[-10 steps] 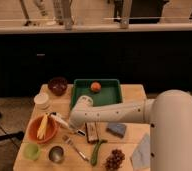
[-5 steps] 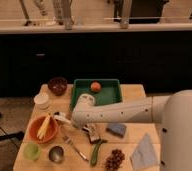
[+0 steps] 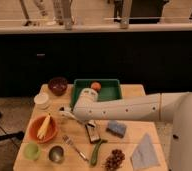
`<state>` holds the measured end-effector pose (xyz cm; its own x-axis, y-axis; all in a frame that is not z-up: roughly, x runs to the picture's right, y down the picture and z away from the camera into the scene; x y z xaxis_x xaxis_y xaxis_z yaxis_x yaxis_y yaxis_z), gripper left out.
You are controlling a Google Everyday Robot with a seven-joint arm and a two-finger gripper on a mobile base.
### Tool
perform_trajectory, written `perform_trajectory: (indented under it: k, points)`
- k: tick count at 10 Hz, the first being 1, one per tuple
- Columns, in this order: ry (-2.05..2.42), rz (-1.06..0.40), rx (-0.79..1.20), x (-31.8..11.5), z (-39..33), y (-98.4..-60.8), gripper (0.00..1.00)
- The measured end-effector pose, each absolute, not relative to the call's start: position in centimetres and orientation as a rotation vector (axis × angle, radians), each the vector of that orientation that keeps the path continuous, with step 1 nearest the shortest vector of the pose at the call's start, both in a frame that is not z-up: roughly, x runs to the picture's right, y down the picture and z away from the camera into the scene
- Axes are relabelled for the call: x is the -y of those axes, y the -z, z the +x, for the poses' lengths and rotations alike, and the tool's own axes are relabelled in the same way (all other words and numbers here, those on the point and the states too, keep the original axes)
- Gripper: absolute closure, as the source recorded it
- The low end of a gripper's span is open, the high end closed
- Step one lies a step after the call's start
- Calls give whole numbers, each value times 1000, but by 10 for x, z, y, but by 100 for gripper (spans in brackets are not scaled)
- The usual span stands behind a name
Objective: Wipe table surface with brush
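Note:
The table surface is a light tan wooden top with many items on it. My white arm reaches in from the right, low over its middle. The gripper is at the arm's left end, between the orange bowl and the green tray. A slim white piece, apparently the brush, sticks out leftwards from the gripper just above the wood. The brush head is hidden.
A green tray at the back holds an orange. On the left are a dark bowl, a white cup, an orange bowl, a green cup and a metal cup. At the front are a fork, a green-handled tool, a blue sponge, a dark cluster and a cloth.
The arm's left end, with the white piece, has shifted a little towards the far side of the table. The items on the table have not moved.

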<state>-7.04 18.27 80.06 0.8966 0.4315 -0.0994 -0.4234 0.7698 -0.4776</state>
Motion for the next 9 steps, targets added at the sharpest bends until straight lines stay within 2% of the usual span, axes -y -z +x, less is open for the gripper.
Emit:
perform_trajectory:
  k: [4,9]
  points:
    - [-346,-510,-86,-190,-71,-798,100]
    - [-229,-523,-139,-208,-66,-755,100]
